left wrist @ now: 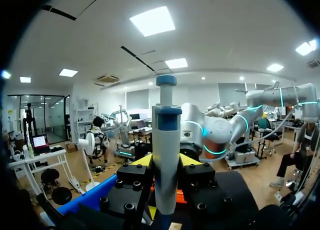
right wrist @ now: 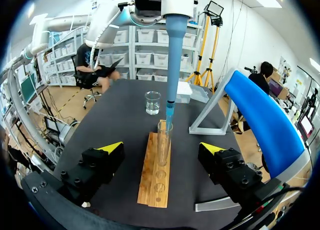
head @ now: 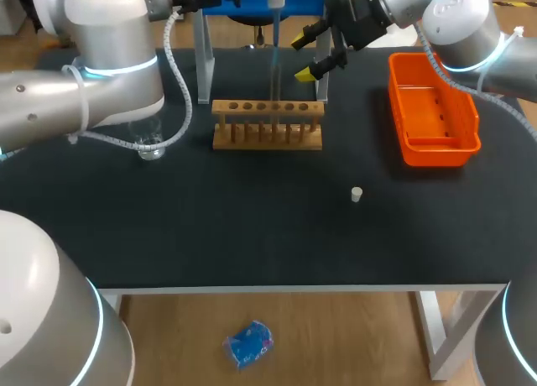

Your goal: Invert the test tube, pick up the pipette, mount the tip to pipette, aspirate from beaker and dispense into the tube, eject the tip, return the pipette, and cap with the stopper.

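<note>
My left gripper [left wrist: 166,162] is shut on the blue-and-grey pipette [left wrist: 166,140], which it holds upright above the rack. The pipette's tip [right wrist: 170,107] points down into the mouth of the clear test tube [right wrist: 163,140], which stands upright in the wooden rack [right wrist: 156,182]. My right gripper [right wrist: 161,149] is open, its fingers wide on either side of the rack and touching nothing. From overhead, the right gripper [head: 307,56] hangs just right of the tube [head: 274,77]. The glass beaker [head: 151,144] sits left of the rack [head: 267,124], and the small white stopper [head: 357,194] lies in front.
An orange tray [head: 432,143] stands at the right of the table. The blue pipette stand [right wrist: 260,120] on grey angled legs is behind the rack. The black tabletop runs wide in front of the rack.
</note>
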Controlling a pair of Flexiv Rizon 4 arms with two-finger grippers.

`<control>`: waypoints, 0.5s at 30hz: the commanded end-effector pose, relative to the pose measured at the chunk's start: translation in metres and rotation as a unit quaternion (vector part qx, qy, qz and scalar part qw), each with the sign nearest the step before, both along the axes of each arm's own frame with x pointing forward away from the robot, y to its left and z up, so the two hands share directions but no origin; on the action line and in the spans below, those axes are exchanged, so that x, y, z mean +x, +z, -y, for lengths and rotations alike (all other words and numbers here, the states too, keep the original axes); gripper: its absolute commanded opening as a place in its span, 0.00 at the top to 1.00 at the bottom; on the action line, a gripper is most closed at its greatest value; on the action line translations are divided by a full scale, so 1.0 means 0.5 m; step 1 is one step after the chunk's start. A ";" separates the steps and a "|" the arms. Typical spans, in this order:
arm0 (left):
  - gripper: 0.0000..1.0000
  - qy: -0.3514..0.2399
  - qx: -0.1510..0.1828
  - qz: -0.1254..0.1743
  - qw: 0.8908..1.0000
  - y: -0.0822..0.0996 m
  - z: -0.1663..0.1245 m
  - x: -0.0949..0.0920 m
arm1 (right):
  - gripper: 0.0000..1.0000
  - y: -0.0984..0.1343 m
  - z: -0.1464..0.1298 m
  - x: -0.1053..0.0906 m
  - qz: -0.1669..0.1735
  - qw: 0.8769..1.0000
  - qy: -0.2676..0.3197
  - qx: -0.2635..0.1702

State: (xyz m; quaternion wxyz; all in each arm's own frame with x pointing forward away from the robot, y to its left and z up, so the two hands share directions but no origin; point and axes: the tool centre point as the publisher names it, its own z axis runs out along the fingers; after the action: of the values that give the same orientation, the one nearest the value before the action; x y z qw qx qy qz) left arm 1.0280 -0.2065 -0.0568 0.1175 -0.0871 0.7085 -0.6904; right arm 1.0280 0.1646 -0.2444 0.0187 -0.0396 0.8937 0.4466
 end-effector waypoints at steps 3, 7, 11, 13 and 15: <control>1.00 0.001 -0.003 -0.003 1.000 -0.015 0.001 -0.002 | 0.00 0.001 0.001 0.001 -0.001 1.000 0.001 -0.001; 1.00 0.000 -0.006 -0.006 1.000 -0.024 0.002 -0.004 | 0.00 0.001 0.001 0.001 -0.001 1.000 0.001 -0.001; 1.00 -0.002 -0.009 -0.009 1.000 -0.031 0.006 -0.002 | 0.00 0.001 0.001 0.001 -0.001 1.000 0.001 -0.001; 1.00 -0.003 -0.011 -0.010 1.000 -0.036 0.008 -0.001 | 0.00 0.001 0.001 0.001 -0.001 1.000 0.001 -0.001; 1.00 -0.004 -0.011 -0.012 1.000 -0.038 0.009 0.000 | 0.00 0.001 0.001 0.001 -0.001 1.000 0.001 -0.001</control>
State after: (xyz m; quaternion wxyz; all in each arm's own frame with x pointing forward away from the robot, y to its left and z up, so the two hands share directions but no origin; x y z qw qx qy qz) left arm 1.0252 -0.2093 -0.0736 0.1056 -0.0954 0.7041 -0.6957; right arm 1.0280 0.1646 -0.2444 0.0187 -0.0396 0.8937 0.4466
